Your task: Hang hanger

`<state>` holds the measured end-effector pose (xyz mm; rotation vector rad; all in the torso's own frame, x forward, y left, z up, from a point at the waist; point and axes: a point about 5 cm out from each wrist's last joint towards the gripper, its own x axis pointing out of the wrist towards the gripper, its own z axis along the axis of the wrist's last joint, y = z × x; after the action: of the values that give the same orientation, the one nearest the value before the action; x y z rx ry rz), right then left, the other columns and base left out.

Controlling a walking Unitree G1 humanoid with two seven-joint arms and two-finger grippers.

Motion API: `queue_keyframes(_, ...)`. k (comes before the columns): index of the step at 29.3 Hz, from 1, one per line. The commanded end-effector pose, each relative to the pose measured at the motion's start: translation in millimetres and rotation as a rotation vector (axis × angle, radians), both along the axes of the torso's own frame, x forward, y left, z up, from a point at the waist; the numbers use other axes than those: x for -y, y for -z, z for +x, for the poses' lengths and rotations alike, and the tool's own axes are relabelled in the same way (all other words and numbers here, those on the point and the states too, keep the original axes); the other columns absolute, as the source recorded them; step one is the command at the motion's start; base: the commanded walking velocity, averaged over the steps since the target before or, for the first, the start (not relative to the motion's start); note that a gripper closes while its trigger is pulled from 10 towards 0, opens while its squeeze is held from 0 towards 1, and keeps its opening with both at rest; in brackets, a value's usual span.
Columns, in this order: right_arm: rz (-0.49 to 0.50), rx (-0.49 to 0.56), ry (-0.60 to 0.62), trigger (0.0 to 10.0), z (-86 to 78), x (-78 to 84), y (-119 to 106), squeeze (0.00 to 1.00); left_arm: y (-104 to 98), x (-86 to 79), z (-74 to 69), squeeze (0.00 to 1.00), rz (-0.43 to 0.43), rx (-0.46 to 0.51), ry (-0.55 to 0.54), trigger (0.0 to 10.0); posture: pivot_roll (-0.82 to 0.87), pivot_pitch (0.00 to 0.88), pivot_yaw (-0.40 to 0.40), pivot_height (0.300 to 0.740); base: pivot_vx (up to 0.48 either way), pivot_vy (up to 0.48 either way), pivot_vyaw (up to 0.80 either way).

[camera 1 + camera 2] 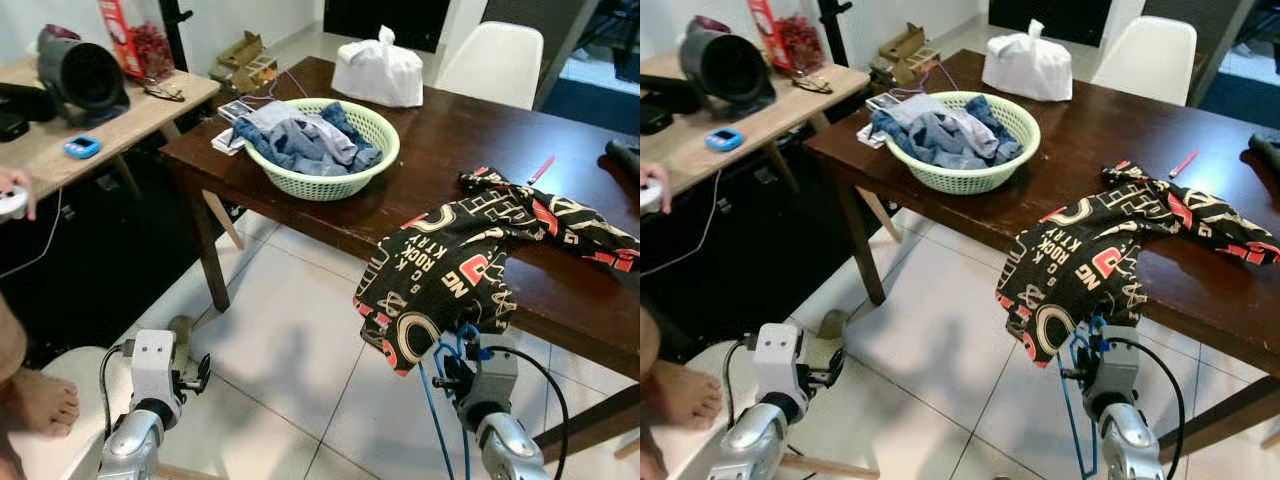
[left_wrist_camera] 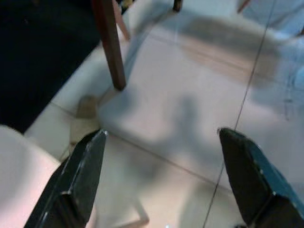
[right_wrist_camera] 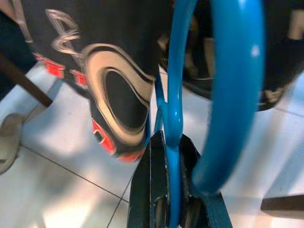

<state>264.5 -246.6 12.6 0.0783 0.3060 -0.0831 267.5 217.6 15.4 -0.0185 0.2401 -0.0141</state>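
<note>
Right wrist view: right hand (image 3: 172, 190) clamped on blue hanger (image 3: 232, 90); left hand (image 2: 164, 178) wide open, holding nothing.

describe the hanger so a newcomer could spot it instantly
Start at the dark wooden table and find the black printed garment drooping over its near edge. Just below its hem, the right gripper pinches the hanger: thin bright blue tubing, the only blue loop there.

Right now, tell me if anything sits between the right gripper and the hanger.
Nothing does: the right gripper is shut on the blue hanger. The patterned garment drapes off the table edge just beyond it.
</note>
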Motion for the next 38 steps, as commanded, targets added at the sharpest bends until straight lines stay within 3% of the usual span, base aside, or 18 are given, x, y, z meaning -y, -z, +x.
queue_keyframes(1, 0.021, -0.022, 0.011, 10.0, -5.1, 0.8, 5.5, 0.0, 6.8, -7.1, -7.4, 0.0, 0.004, -0.037, -0.024, 10.0, 0.0, 0.167, -0.01, 0.74, 0.0, 0.0, 0.0)
queue_keyframes(22, 0.028, -0.027, 0.009, 10.0, -4.7, -0.8, 7.1, 0.0, 8.8, -7.1, -7.0, 0.0, -0.027, -0.05, -0.038, 10.0, 0.0, 0.148, -0.011, 0.74, 0.0, -0.048, 0.0)
queue_keyframes(33, 0.035, -0.035, 0.016, 10.0, -5.3, -0.6, 8.0, 0.0, 8.5, -8.2, -7.1, 0.0, -0.016, -0.052, -0.034, 10.0, 0.0, 0.158, -0.011, 0.74, 0.0, 0.0, -0.73)
queue_keyframes(38, 0.035, -0.024, 0.016, 10.0, -4.5, -1.1, 7.0, 0.0, 7.5, -8.9, -6.8, 0.0, -0.011, -0.045, -0.036, 10.0, 0.0, 0.16, -0.01, 0.74, 0.0, 0.0, -0.17)
